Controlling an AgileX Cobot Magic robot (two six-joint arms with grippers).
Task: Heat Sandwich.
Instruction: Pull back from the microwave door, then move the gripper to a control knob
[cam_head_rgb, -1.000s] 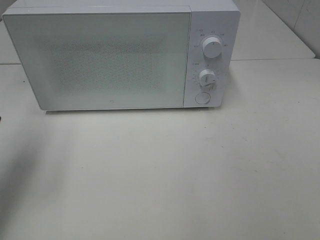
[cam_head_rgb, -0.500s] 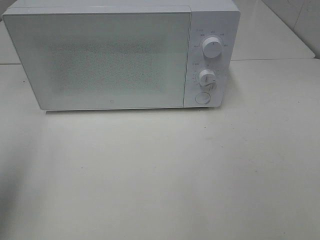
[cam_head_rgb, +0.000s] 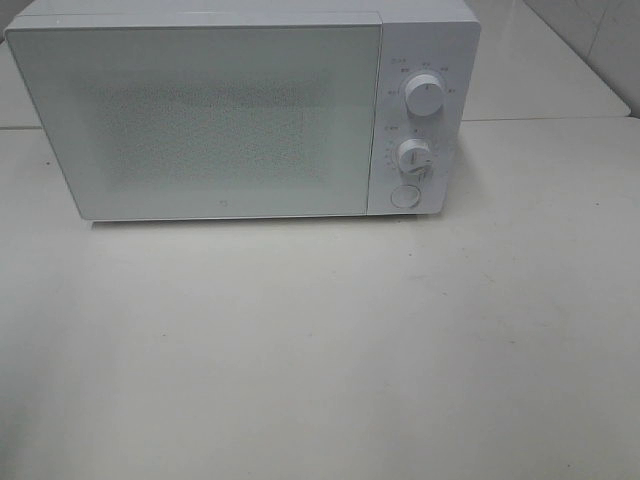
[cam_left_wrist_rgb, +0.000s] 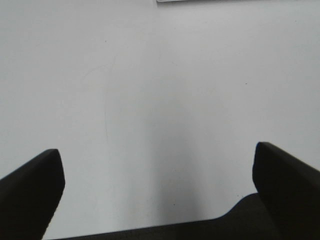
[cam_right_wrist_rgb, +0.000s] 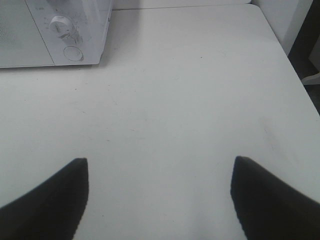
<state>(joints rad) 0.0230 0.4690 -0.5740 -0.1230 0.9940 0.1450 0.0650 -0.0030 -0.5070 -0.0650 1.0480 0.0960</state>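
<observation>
Closest to me, the left gripper (cam_left_wrist_rgb: 157, 152) hangs over bare tabletop with its two dark fingers (cam_left_wrist_rgb: 32, 190) spread wide and nothing between them. The right gripper (cam_right_wrist_rgb: 160, 161) is likewise spread, its fingers apart above the white table (cam_head_rgb: 320, 350), holding nothing. Neither arm shows in my high view.

Past the grippers, the table runs pale and lightly scuffed up to the microwave (cam_head_rgb: 450, 50), which stands at the far side, left of centre in the high view. Its door (cam_head_rgb: 200, 120) is shut, and the speckled window is too washed out for me to see inside. On the panel to the right of the door sit an upper knob (cam_head_rgb: 424, 97), a lower knob (cam_head_rgb: 414, 157) beneath it, and a round button (cam_head_rgb: 404, 196) at the bottom. The right wrist camera catches that same corner of the oven, off to one side and well apart from the fingers.

I cannot tell where the sandwich is; none of my three views shows it.
</observation>
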